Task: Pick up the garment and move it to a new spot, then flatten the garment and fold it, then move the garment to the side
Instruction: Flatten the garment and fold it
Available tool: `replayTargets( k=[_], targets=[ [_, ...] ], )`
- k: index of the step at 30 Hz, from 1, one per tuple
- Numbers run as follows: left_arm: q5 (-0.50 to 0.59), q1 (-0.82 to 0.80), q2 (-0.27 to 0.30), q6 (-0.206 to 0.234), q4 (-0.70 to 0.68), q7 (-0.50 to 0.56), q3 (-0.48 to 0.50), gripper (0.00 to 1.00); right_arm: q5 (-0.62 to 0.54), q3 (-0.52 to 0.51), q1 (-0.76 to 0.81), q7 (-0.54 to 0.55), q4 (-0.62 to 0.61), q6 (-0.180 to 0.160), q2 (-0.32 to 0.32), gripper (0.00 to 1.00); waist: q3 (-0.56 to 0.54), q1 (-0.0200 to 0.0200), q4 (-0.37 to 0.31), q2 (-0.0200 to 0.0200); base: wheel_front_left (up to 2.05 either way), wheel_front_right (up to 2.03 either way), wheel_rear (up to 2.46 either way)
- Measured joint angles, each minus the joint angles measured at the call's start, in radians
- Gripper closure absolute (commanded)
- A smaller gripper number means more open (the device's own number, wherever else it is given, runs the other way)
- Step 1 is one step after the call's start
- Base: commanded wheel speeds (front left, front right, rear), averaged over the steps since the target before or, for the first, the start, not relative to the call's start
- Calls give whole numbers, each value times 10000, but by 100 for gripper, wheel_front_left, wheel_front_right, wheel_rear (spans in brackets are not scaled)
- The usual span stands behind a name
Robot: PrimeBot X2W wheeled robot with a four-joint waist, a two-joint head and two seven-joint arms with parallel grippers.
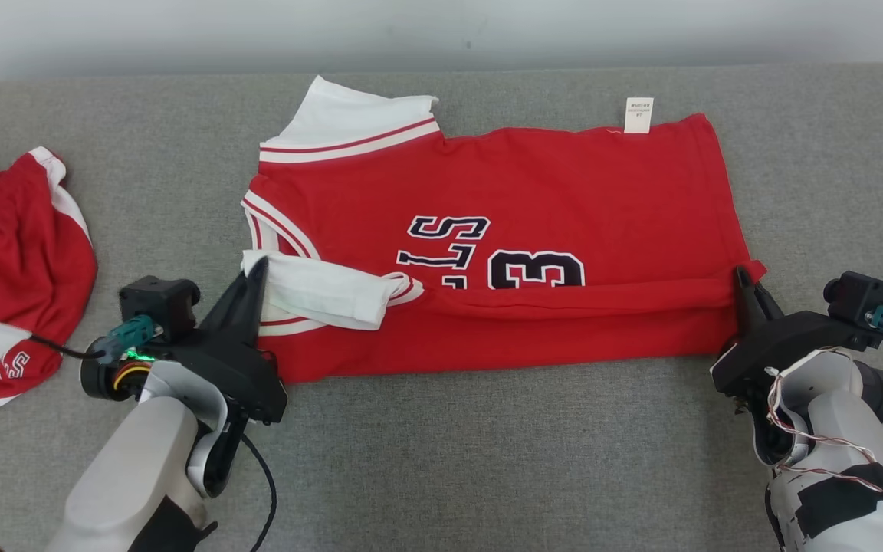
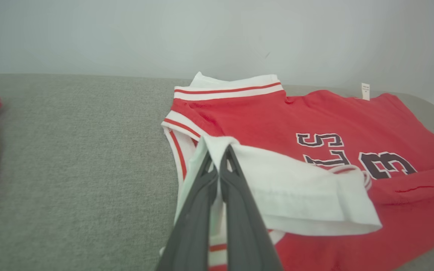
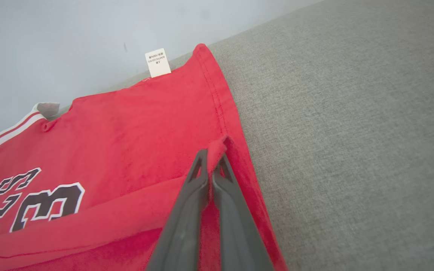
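Left edge: one crumpled red-and-white garment [image 1: 4, 253] on the grey fabric cushion [image 1: 487, 460].
Left gripper [image 1: 259, 264]: I saw it clamped on the white sleeve [image 1: 319, 291]; that sleeve could slip.
Middle: one red number-printed jersey [image 1: 533, 199], partly folded.
Right gripper [image 1: 740, 274]: pinched shut on the red hem corner [image 3: 217, 145]; uneven pulls would skew the fold.

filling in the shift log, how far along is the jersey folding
Done: the red jersey lies spread flat on the grey cushion. In hand: the left jaws are shut on the white sleeve, the right jaws on the hem corner, with the near edge turned over the bottom of the lettering. Left: finishing the folds and moving it aside.
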Motion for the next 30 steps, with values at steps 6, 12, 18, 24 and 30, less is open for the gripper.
replayTargets(
  k=[6,12,18,24,30],
  targets=[
    [150,-201,-182,-159,926,-529,-150,0,-263,568,-83,-1287,491,0,-316,0,-290,-1,69,-1,0,0,0],
    [184,400,-234,-174,500,-709,403,0,-314,780,712,-2125,623,0,-786,0,-706,-3,213,-1,0,0,0],
    [454,1658,-407,-159,-113,-717,740,0,-405,917,1420,-2247,884,0,-880,0,-864,-4,350,0,0,0,0],
    [765,2205,-612,-144,-199,-719,980,0,-662,945,1472,-2341,1317,0,-884,0,-752,-4,373,-1,0,0,0],
    [1058,2197,-777,-142,360,-719,1058,0,-882,1001,877,-2412,1881,0,-700,0,-540,-3,361,-1,0,0,0]
  ],
)
